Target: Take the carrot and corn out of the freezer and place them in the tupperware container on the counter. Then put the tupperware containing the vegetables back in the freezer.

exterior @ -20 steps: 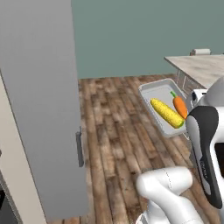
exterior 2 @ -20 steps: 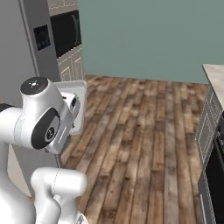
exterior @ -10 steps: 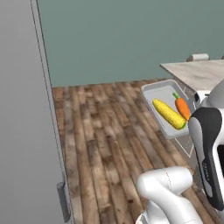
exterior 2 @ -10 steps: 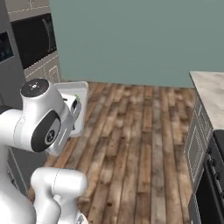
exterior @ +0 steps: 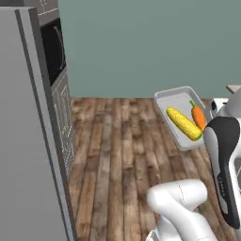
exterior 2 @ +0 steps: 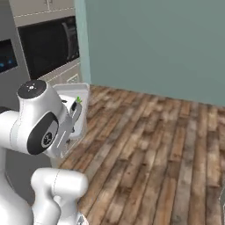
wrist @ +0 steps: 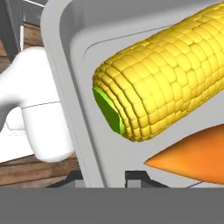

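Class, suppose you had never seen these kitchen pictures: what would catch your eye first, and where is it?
The bright yellow corn and orange carrot lie side by side in the pale tupperware container, carried above the wooden floor. The pincer grips its rim. A tall grey freezer stands at left.

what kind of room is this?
Most likely a home kitchen: a built-in microwave set in pale cabinets, a grey fridge door, wood plank floor, and a tupperware container holding corn and a carrot.
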